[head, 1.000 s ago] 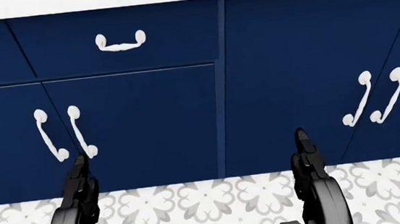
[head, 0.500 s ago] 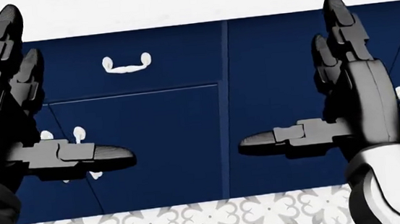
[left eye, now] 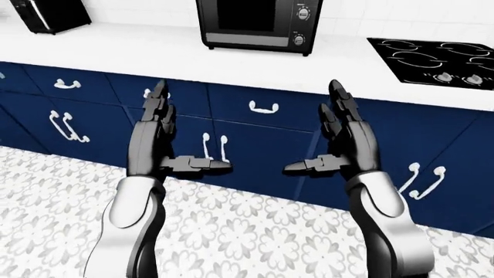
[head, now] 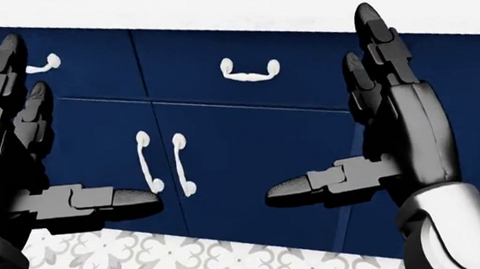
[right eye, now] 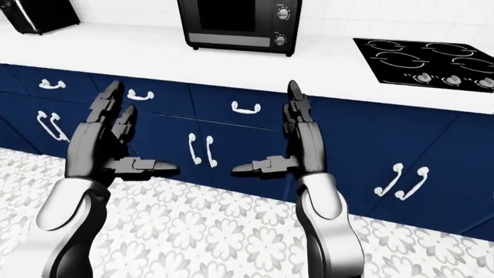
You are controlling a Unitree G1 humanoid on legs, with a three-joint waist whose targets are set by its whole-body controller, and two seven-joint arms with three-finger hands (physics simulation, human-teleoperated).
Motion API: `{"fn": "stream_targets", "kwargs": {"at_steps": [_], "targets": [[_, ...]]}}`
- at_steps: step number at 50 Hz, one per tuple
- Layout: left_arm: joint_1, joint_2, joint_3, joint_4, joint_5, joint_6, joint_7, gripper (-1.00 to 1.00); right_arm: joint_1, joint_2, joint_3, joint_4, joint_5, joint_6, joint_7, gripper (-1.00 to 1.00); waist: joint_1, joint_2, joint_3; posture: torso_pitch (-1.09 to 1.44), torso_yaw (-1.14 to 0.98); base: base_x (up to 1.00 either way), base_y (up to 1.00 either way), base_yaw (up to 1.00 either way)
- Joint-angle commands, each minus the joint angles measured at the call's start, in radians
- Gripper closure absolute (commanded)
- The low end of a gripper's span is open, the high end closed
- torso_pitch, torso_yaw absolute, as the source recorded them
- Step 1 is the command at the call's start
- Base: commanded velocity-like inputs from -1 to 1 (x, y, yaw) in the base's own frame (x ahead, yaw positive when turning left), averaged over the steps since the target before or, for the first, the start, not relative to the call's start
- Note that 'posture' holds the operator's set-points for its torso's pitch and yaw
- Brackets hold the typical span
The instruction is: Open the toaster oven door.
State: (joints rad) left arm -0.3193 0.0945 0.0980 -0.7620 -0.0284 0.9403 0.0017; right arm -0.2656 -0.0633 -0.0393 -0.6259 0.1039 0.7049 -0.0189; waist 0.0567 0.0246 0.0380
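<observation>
The boxy black toaster oven (left eye: 256,24), with its dark glass door and round knobs, is sitting on the smooth white worktop (left eye: 154,55), its door closed. Below the toaster oven, the left robot hand (left eye: 158,145) and the right robot hand (left eye: 345,145) are hovering with segmented grey fingers spread apart, gripping nothing, before glossy navy cabinets (left eye: 266,145) bearing curved white handles (left eye: 264,107). Right of the toaster oven, a flat black cooktop (left eye: 436,58) is lying flush in the worktop.
</observation>
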Motion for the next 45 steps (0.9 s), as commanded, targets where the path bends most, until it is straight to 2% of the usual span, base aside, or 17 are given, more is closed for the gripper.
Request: {"fn": "stream_targets", "kwargs": {"at_steps": [1, 5, 8, 9, 10, 12, 18, 20, 21, 22, 24, 26, 30, 33, 36, 42, 45], "targets": [[-0.045, -0.003, -0.026, -0.044, -0.012, -0.033, -0.012, -1.0, -0.023, -0.009, -0.035, -0.055, -0.022, -0.049, -0.013, -1.0, -0.023, -0.003, -0.012, 0.0, 0.0, 0.0, 0.0, 0.0], [-0.048, 0.001, -0.013, -0.051, -0.017, -0.026, -0.014, -1.0, -0.03, -0.002, -0.047, -0.069, -0.006, -0.031, -0.025, -1.0, -0.028, -0.023, 0.005, 0.0, 0.0, 0.0, 0.0, 0.0], [-0.053, 0.003, -0.013, -0.056, -0.018, -0.016, -0.012, -1.0, -0.03, -0.006, -0.067, -0.074, 0.019, -0.033, -0.04, -1.0, -0.022, -0.075, -0.017, 0.0, 0.0, 0.02, 0.0, 0.0], [-0.056, 0.004, -0.013, -0.058, -0.018, -0.013, -0.011, -1.0, -0.027, -0.009, -0.068, -0.078, 0.023, -0.037, -0.043, -1.0, -0.021, -0.087, -0.038, 0.0, 0.0, 0.2, 0.0, 0.0], [-0.055, 0.004, -0.014, -0.056, -0.018, -0.018, -0.012, -1.0, -0.024, -0.01, -0.068, -0.077, 0.025, -0.042, -0.045, -1.0, -0.039, -0.047, -0.013, 0.0, 0.0, 0.29, 0.0, 0.0], [-0.053, 0.004, -0.019, -0.054, -0.014, -0.021, -0.011, -1.0, -0.012, -0.008, -0.064, -0.084, 0.035, -0.043, -0.049, -1.0, -0.042, -0.064, 0.002, 0.0, 0.0, 0.33, 0.0, 0.0], [-0.051, 0.002, -0.013, -0.057, -0.012, -0.022, -0.014, -1.0, 0.004, -0.01, -0.073, -0.058, 0.053, -0.079, -0.056, -1.0, -0.061, -0.01, 0.0, 0.0, 0.0, 0.33, 0.0, 0.0], [-0.048, 0.002, -0.011, -0.057, -0.015, -0.025, -0.015, -1.0, 0.004, -0.012, -0.071, -0.068, 0.054, -0.072, -0.061, -1.0, -0.066, 0.035, -0.006, 0.0, 0.0, 0.34, 0.0, 0.0], [-0.047, 0.002, -0.01, -0.048, -0.015, -0.034, -0.015, -1.0, 0.006, -0.012, -0.072, -0.071, 0.056, -0.071, -0.062, -1.0, -0.065, 0.074, -0.021, 0.0, 0.0, 0.34, 0.0, 0.0], [-0.049, 0.002, -0.012, -0.054, -0.015, -0.027, -0.013, -1.0, 0.008, -0.013, -0.073, -0.064, 0.056, -0.079, -0.06, -1.0, -0.052, 0.037, -0.01, 0.0, 0.0, 0.34, 0.0, 0.0], [-0.047, 0.002, -0.007, -0.055, -0.018, -0.027, -0.012, -1.0, 0.006, -0.013, -0.073, -0.071, 0.06, -0.072, -0.063, -1.0, -0.051, 0.045, -0.005, 0.0, 0.0, 0.33, 0.0, 0.0], [-0.046, 0.003, -0.007, -0.056, -0.019, -0.029, -0.012, -1.0, 0.006, -0.013, -0.074, -0.073, 0.062, -0.071, -0.065, -1.0, -0.046, 0.028, -0.015, 0.0, 0.0, 0.34, 0.0, 0.0], [-0.044, 0.006, -0.01, -0.04, -0.018, -0.042, -0.016, -1.0, 0.005, -0.014, -0.075, -0.073, 0.066, -0.072, -0.068, -1.0, -0.034, -0.016, -0.006, 0.0, 0.0, 0.33, 0.0, 0.0], [-0.051, 0.007, -0.011, -0.05, -0.017, -0.027, -0.015, -1.0, 0.006, -0.016, -0.075, -0.086, 0.07, -0.06, -0.071, -1.0, -0.029, -0.087, -0.024, 0.0, 0.0, 0.34, 0.0, 0.0], [-0.049, 0.006, -0.012, -0.045, -0.017, -0.032, -0.017, -1.0, 0.004, -0.017, -0.078, -0.087, 0.072, -0.059, -0.072, -1.0, -0.042, -0.087, 0.0, 0.0, 0.0, 0.34, 0.0, 0.0], [-0.062, 0.008, -0.009, -0.055, -0.018, -0.012, -0.016, -1.0, 0.003, -0.018, -0.078, -0.097, 0.075, -0.048, -0.074, -1.0, -0.062, -0.037, 0.003, 0.0, 0.0, 0.33, 0.0, 0.0], [-0.055, 0.006, -0.006, -0.049, -0.02, -0.023, -0.016, -1.0, 0.004, -0.019, -0.083, -0.097, 0.078, -0.049, -0.074, -1.0, -0.07, 0.01, -0.004, 0.0, 0.0, 0.34, 0.0, 0.0]]}}
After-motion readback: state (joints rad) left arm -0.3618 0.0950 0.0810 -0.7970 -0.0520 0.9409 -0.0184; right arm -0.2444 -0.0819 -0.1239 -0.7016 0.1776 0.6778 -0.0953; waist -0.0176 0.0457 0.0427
